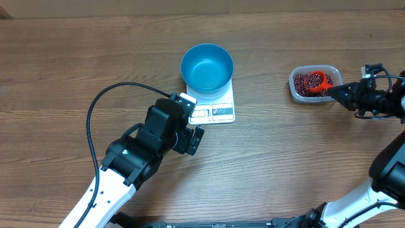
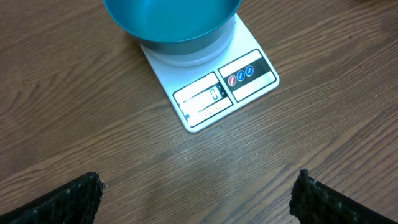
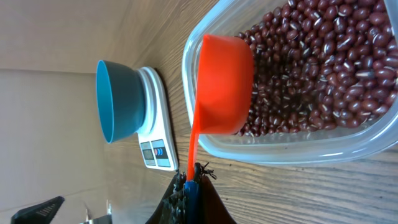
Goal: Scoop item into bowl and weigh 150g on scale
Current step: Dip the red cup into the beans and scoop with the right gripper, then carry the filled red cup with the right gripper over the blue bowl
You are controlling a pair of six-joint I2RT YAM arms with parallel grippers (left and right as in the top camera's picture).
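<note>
Though partly off-frame, bowl (image 2: 171, 22) atop scale (image 2: 208, 99).

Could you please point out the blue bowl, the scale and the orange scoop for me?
blue bowl (image 1: 207, 71), overhead view, on its bare inside floor.
scale (image 2: 202, 101), left wrist view, on its display window.
orange scoop (image 3: 224, 84), right wrist view, on the cup's outer side.

Matt brown wood-grain table (image 1: 63, 76); smooth round blue plastic bowl (image 1: 207, 66); glossy clear plastic tub (image 3: 280, 149); shiny small maroon beans (image 3: 323, 56).
</note>
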